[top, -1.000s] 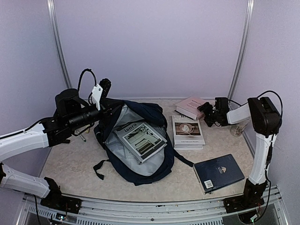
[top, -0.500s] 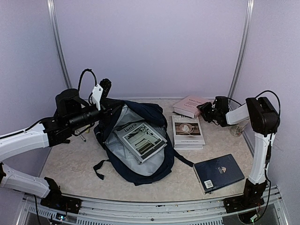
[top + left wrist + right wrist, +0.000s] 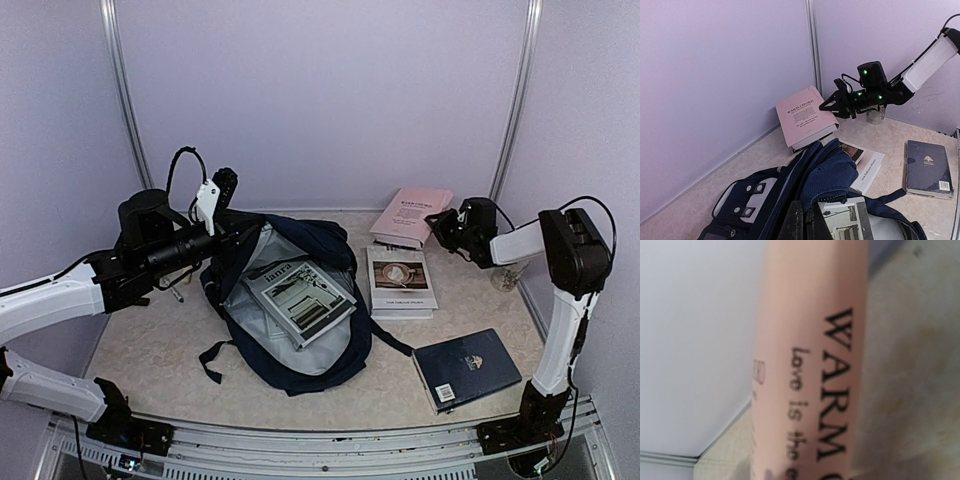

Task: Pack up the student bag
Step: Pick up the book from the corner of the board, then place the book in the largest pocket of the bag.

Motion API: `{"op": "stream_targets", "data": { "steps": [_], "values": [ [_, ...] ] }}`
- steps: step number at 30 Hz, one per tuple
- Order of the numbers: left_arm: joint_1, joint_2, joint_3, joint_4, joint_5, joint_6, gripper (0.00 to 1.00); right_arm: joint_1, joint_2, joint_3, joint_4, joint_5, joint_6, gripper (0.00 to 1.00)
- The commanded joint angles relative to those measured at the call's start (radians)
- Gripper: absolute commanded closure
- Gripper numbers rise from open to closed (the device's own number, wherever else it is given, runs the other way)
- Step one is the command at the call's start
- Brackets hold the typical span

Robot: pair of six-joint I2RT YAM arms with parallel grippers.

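The student bag [image 3: 300, 355], dark navy with grey lining, lies open in the middle of the table with a grey magazine [image 3: 300, 298] inside. My left gripper [image 3: 238, 235] is shut on the bag's upper left rim and holds the opening up; in the left wrist view its black fingers [image 3: 799, 222] pinch navy fabric [image 3: 832, 177]. At the back right, my right gripper [image 3: 440, 225] is shut on the right edge of a pink book [image 3: 410, 213], which is tilted up off the table. The pink book's spine [image 3: 810, 365] fills the right wrist view and hides the fingers.
A white book stack [image 3: 400, 282] lies just right of the bag. A flat navy hardcover book [image 3: 467, 368] sits near the front right. A small cup [image 3: 505, 276] stands by the right wall. Purple walls close in the back and sides.
My right gripper has closed on the pink book and raised it, so the book now tilts up toward the back wall. The left arm and bag have not moved.
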Motion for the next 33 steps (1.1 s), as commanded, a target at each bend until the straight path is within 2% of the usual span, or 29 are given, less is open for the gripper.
{"op": "stream_targets", "data": {
  "steps": [1,4,7,14,18,21,23,28,31,33],
  "values": [
    [0.005,-0.010,0.043,0.066,-0.035,0.007,1.00,0.006,-0.161,-0.041,-0.008,-0.010,-0.091,0.82],
    [0.005,-0.011,0.044,0.065,-0.050,0.007,1.00,0.015,-0.264,-0.054,-0.078,-0.013,-0.167,0.85],
    [0.005,-0.013,0.044,0.063,-0.071,0.004,1.00,0.024,-0.362,-0.046,-0.225,-0.017,-0.261,0.86],
    [0.007,-0.013,0.044,0.062,-0.111,-0.003,1.00,0.027,-0.602,-0.046,-0.543,-0.142,-0.428,0.87],
    [0.007,-0.012,0.042,0.065,-0.119,-0.009,1.00,0.041,-0.711,-0.020,-0.711,-0.285,-0.505,0.89],
    [0.007,-0.013,0.041,0.065,-0.128,-0.010,1.00,0.060,-0.785,-0.012,-0.803,-0.434,-0.547,0.94],
    [0.007,-0.012,0.040,0.065,-0.135,-0.008,1.00,0.079,-0.821,-0.018,-0.844,-0.535,-0.568,0.99],
    [0.007,-0.008,0.038,0.065,-0.150,-0.005,1.00,0.188,-0.874,-0.054,-0.924,-0.734,-0.624,0.99],
    [0.007,-0.003,0.037,0.066,-0.162,-0.002,1.00,0.299,-0.908,-0.116,-0.876,-0.802,-0.616,1.00],
    [0.007,0.000,0.037,0.064,-0.163,-0.001,1.00,0.377,-0.921,-0.204,-0.766,-0.795,-0.570,1.00]
  ]
}}
